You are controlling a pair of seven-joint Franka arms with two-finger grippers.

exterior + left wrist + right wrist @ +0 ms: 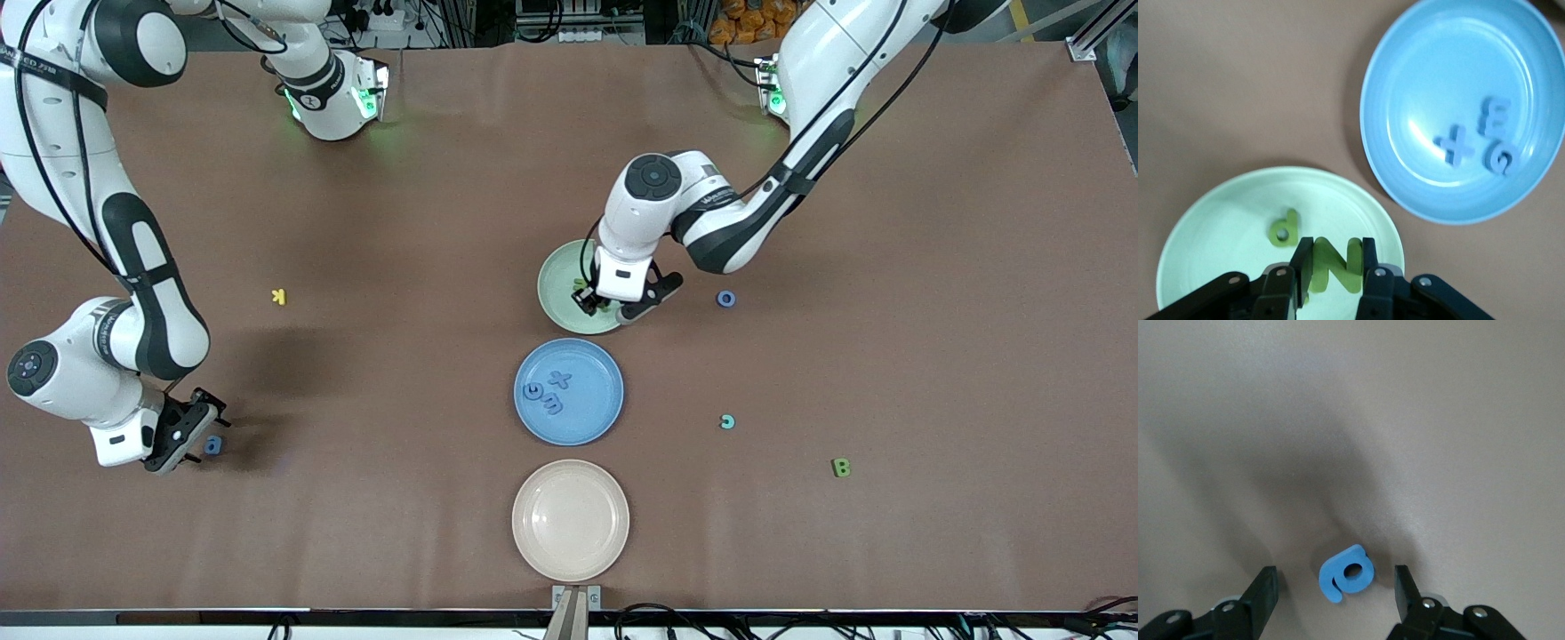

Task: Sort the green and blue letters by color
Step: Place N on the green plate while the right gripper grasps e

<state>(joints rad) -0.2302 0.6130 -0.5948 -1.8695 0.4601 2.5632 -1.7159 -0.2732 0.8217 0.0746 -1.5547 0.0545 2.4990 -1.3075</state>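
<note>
The empty cream plate (570, 520) lies nearest the front camera, and the blue plate (569, 391) sits at its 12 o'clock. That blue plate already carries three blue letters (551, 392). At its 12 o'clock the green plate (556, 289) holds two small green letters (1284, 228).

The left end effector (597, 305) hangs over the green plate, pinching a green N (1335, 264) that is not yet let go.

The right end effector (197, 436) is down at the worktop (933, 267) at the right arm's end, fingers spread either side of a blue letter a (1346, 573), not gripping it.

Left to sort: the blue ring letter (726, 299), the teal letter (727, 421) and the green B (841, 467). I judge the job about half done.
</note>
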